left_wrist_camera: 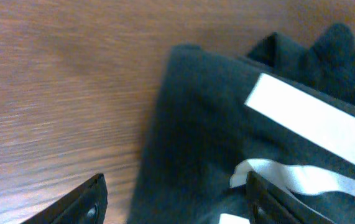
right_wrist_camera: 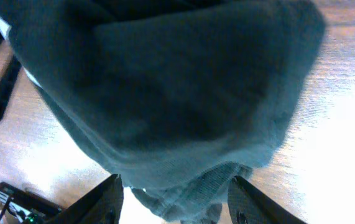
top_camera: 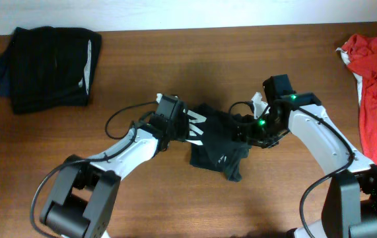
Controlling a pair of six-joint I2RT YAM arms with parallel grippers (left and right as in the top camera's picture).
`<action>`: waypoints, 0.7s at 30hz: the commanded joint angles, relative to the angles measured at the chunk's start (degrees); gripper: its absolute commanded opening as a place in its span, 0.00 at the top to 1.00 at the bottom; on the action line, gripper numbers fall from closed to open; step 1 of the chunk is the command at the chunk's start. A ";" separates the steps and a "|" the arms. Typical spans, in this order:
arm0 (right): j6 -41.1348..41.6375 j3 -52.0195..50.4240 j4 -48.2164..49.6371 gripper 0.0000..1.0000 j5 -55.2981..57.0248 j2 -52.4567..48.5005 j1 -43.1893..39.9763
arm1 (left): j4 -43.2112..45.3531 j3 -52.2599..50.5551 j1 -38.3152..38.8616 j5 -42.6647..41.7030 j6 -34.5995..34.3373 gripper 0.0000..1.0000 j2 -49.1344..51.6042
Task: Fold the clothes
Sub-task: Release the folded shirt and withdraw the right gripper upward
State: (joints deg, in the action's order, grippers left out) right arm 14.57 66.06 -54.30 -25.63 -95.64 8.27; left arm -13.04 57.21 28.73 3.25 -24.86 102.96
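The clothes in hand are a dark grey-green T-shirt (top_camera: 216, 144) with white stripes (left_wrist_camera: 314, 118), lying bunched and folded in the middle of the table. My left gripper (top_camera: 187, 127) is at the shirt's left edge. In the left wrist view that gripper (left_wrist_camera: 177, 205) stands open, its fingers (left_wrist_camera: 87, 202) wide apart over the shirt's edge and the wood. My right gripper (top_camera: 244, 130) is at the shirt's right side. Seen from its wrist, the right gripper (right_wrist_camera: 177, 202) is open, and a ribbed edge of the shirt (right_wrist_camera: 183, 93) lies loose between its fingers (right_wrist_camera: 252, 199).
A black and navy pile of clothes (top_camera: 46, 66) lies at the back left of the wooden table (top_camera: 142, 59). A red garment (top_camera: 376, 92) hangs over the table's right edge. The left arm's black cable (top_camera: 119, 119) loops beside it.
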 commanded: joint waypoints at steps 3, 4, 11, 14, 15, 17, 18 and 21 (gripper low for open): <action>1.14 0.85 2.58 0.43 -0.72 -3.43 3.08 | 1.01 0.26 -0.20 -6.47 1.40 0.35 5.07; 1.16 0.85 2.78 0.48 -0.72 -4.22 3.08 | 0.42 0.26 -0.20 -6.45 1.40 0.47 5.35; 3.76 0.87 5.57 0.96 7.98 -5.73 2.84 | -22.75 0.28 -0.42 -0.68 -0.15 0.99 -2.99; 3.93 1.79 4.90 0.96 8.33 -5.73 1.40 | -34.82 0.28 -0.42 2.01 -0.13 0.99 -12.37; 3.91 2.89 2.86 0.96 8.33 -5.73 1.40 | -39.50 0.28 -0.42 0.87 -0.13 0.99 -14.69; 3.65 5.84 -2.10 0.96 8.24 -5.60 1.42 | -47.71 0.28 -0.42 -2.23 -0.20 0.99 -16.48; 2.60 8.26 -5.62 0.96 7.93 -5.42 1.42 | -51.34 0.28 -0.42 -1.95 -1.51 0.99 -16.63; -2.71 10.67 -10.62 0.96 -4.20 -3.19 1.46 | -54.34 0.28 -0.42 -1.92 -2.10 0.01 -16.63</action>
State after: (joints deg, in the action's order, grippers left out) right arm 16.38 75.20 -63.48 -20.88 -101.16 9.82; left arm -66.87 57.60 28.56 1.91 -26.00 87.20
